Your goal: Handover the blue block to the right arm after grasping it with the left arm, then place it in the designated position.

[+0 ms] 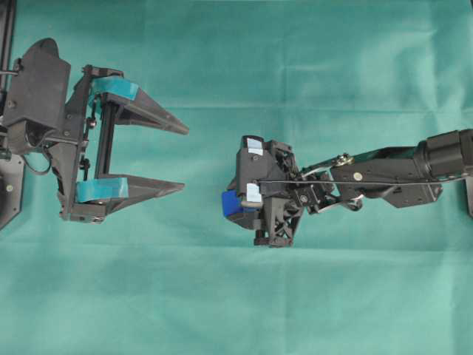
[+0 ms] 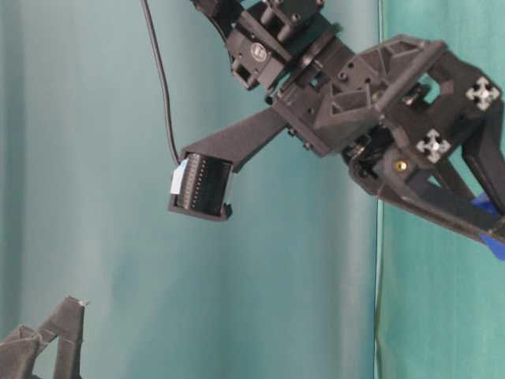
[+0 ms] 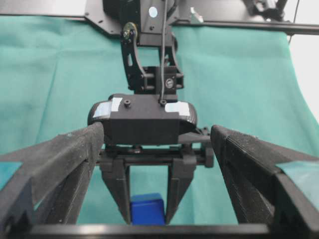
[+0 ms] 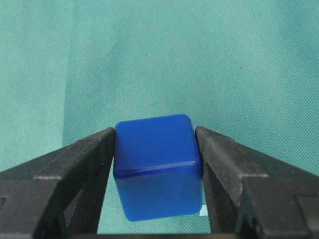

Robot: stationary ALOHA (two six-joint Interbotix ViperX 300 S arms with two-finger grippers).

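Blue block (image 4: 157, 167) pinched by right gripper (image 4: 155, 172) over green cloth (image 1: 295, 296); left gripper (image 1: 181, 159) spread wide, well apart.

Table-level exterior view: the black right arm (image 2: 371, 95) slants down across a teal-green cloth backdrop (image 2: 95, 197), its ribbed, white-stickered wrist camera jutting leftward, a sliver of bright blue block (image 2: 491, 229) at the right edge, and a dark pointed finger tip (image 2: 67, 320) at lower left.

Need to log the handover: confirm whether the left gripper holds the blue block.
No: the left gripper stands wide open and empty, while the right gripper clamps the blue block.
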